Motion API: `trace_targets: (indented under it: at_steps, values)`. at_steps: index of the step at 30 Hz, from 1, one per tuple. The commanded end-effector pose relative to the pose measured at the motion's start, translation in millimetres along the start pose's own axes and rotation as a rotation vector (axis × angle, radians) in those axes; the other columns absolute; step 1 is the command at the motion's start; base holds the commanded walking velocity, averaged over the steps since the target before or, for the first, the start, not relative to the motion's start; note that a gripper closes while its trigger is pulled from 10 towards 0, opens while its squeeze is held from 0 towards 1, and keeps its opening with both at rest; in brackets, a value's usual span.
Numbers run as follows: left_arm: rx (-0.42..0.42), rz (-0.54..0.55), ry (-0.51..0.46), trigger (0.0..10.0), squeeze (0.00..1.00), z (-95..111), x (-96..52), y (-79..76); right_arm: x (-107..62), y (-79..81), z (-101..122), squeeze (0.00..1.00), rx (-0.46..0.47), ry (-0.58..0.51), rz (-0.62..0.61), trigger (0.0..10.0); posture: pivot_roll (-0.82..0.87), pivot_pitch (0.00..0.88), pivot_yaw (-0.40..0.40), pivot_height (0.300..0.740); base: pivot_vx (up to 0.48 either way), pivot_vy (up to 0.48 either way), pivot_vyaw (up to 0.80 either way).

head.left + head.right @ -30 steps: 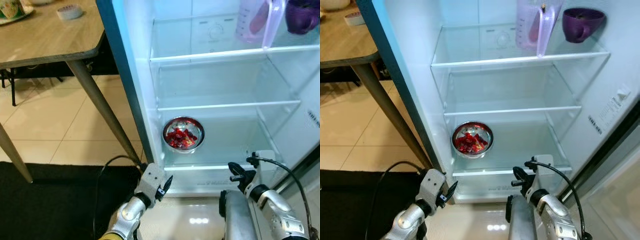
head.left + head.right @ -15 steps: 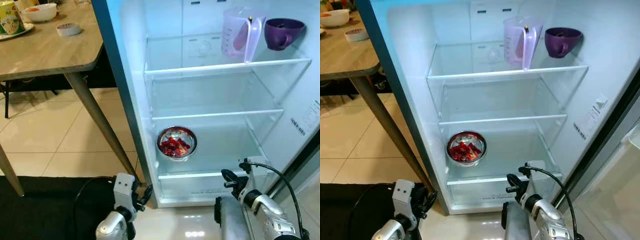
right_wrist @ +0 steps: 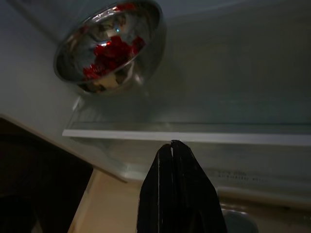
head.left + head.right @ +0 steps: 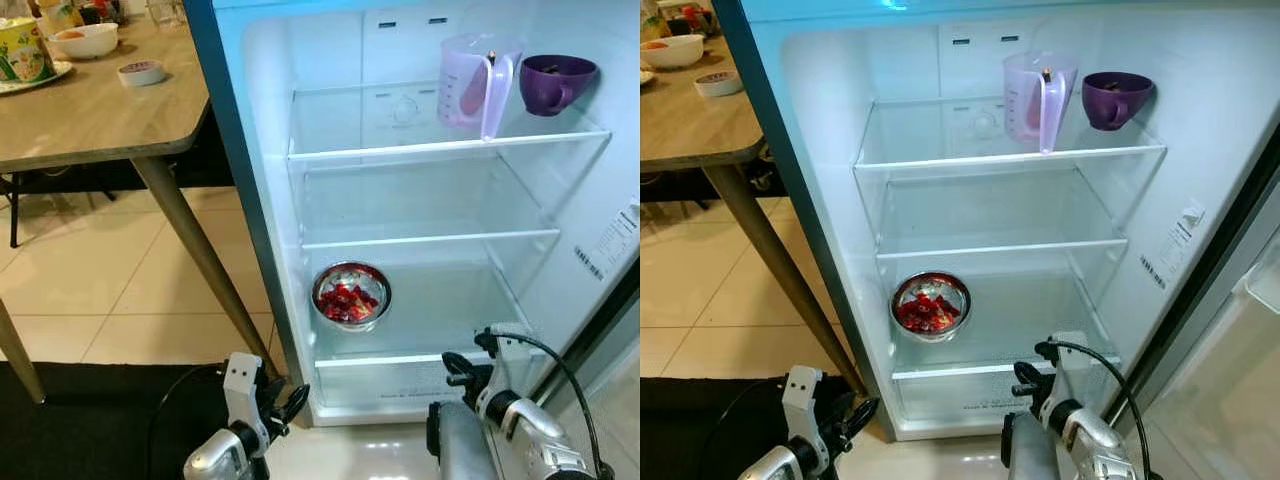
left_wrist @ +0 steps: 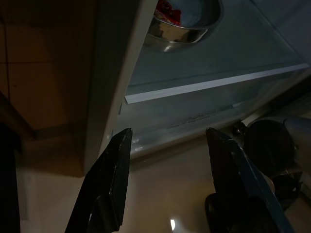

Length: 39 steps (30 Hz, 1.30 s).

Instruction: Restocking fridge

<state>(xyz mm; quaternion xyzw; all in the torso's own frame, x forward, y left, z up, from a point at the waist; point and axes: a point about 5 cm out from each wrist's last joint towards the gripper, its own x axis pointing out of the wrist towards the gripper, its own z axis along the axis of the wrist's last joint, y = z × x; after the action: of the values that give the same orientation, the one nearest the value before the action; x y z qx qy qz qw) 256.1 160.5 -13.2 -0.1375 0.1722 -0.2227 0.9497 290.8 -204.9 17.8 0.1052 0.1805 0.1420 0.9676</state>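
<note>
The fridge (image 4: 262, 200) stands open. On its top shelf (image 4: 440, 148) a clear jug (image 4: 470, 85) stands just beside a purple cup (image 4: 555, 82). The middle shelf (image 4: 430, 240) is bare. On the bottom shelf (image 4: 440, 330) sits a steel bowl (image 4: 351, 295) of red pieces. The surface (image 4: 90, 110) beside the fridge carries a white bowl (image 4: 85, 40), a small dish (image 4: 141, 72) and a tin (image 4: 20, 52) on a plate.

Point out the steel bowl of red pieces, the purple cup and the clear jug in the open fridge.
steel bowl (image 4: 351, 296), left eye view, on the red pieces inside it.
purple cup (image 4: 557, 82), left eye view, on its outer wall.
clear jug (image 4: 1028, 93), right eye view, on its body beside the handle.
</note>
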Motion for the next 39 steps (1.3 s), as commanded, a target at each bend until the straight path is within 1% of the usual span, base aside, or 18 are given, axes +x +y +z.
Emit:
trace_targets:
  at_steps: [1,2,4,6,9,11,14,17,18,20,24,26,28,29,31,38,39]
  values:
    - [-0.042,0.019,0.052,10.0,0.0,-14.3,-9.4,3.2,0.8,1.8,-4.2,0.0,0.007,0.012,-0.003,10.0,-0.08,0.044,0.072,0.453,0.0,0.0,0.0]
    - [-0.05,0.014,0.066,10.0,0.0,-18.0,-11.5,2.7,0.6,3.1,-5.0,0.0,0.016,0.006,0.018,10.0,-0.08,0.044,0.072,0.458,0.0,0.0,0.0]
    - [-0.05,0.012,0.07,10.0,0.0,-19.1,-12.4,2.7,0.4,3.7,-5.1,0.0,0.022,0.001,0.029,10.0,-0.08,0.044,0.072,0.463,0.0,0.0,0.0]
    - [-0.063,0.012,0.079,10.0,0.0,-22.9,-15.8,3.3,0.0,4.2,-7.0,0.0,0.007,0.007,0.034,10.0,-0.08,0.026,0.066,0.473,0.0,0.0,0.0]
    - [-0.069,0.013,0.082,10.0,0.0,-24.2,-17.1,3.8,-0.4,3.9,-8.4,0.0,0.003,0.014,0.031,10.0,-0.08,0.026,0.066,0.478,0.0,0.0,0.0]
    - [-0.087,0.037,0.089,10.0,0.0,-27.4,-21.3,7.1,-2.0,2.6,-13.4,0.0,0.01,0.033,0.023,10.0,-0.08,0.025,0.065,0.488,0.0,0.0,0.0]
    - [-0.109,0.089,0.078,10.0,0.0,-26.6,-24.2,13.2,-3.8,3.6,-20.7,0.0,0.028,0.053,0.017,10.0,-0.08,0.03,0.064,0.503,0.0,0.0,0.0]
    - [-0.116,0.099,0.07,10.0,0.0,-26.0,-25.1,14.8,-4.2,4.7,-23.7,0.0,0.053,0.055,0.015,10.0,-0.08,0.03,0.064,0.508,0.0,0.0,0.0]
    - [-0.122,0.099,0.058,10.0,0.0,-25.0,-24.7,14.7,-4.6,6.2,-29.3,0.0,0.053,0.081,0.0,10.0,-0.07,0.035,0.061,0.508,0.0,0.0,0.0]
    - [-0.12,0.097,0.054,10.0,0.0,-24.6,-24.2,14.1,-5.0,7.4,-32.6,0.0,0.048,0.096,-0.002,10.0,-0.07,0.035,0.061,0.508,0.0,0.0,0.0]
    - [-0.095,0.03,0.038,10.0,0.0,-21.2,-19.4,6.9,-5.3,10.8,-33.1,0.0,0.048,0.083,0.042,10.0,-0.07,0.024,0.06,0.508,0.0,0.0,0.0]
    - [-0.078,0.028,0.034,10.0,0.0,-19.6,-18.1,6.3,-5.5,11.8,-32.0,0.0,0.053,0.067,0.062,10.0,-0.07,0.022,0.06,0.518,0.0,0.0,0.0]
    - [-0.071,0.044,0.017,10.0,0.0,-15.3,-16.6,8.1,-3.9,13.7,-30.6,0.0,0.031,0.071,0.081,10.0,-0.07,0.015,0.062,0.533,0.0,0.0,0.0]
    - [-0.071,0.044,0.017,10.0,0.0,-15.3,-16.6,8.1,-3.9,13.7,-30.6,0.0,0.031,0.071,0.081,10.0,-0.07,0.015,0.062,0.533,0.0,0.0,0.0]
    - [-0.067,0.078,-0.002,10.0,0.0,-10.5,-16.2,12.7,-1.5,15.2,-26.6,0.0,0.032,0.058,0.097,10.0,-0.07,0.015,0.062,0.553,0.0,0.0,0.0]
    - [-0.07,0.07,-0.017,10.0,0.0,-7.8,-14.9,12.2,0.3,15.8,-22.8,0.0,0.029,0.041,0.104,10.0,-0.06,0.023,0.059,0.583,0.0,0.0,0.0]
    - [-0.071,0.068,-0.017,10.0,0.0,-7.9,-14.7,12.0,0.6,15.9,-22.1,0.0,0.032,0.036,0.104,10.0,-0.06,0.026,0.059,0.593,0.0,0.0,0.0]
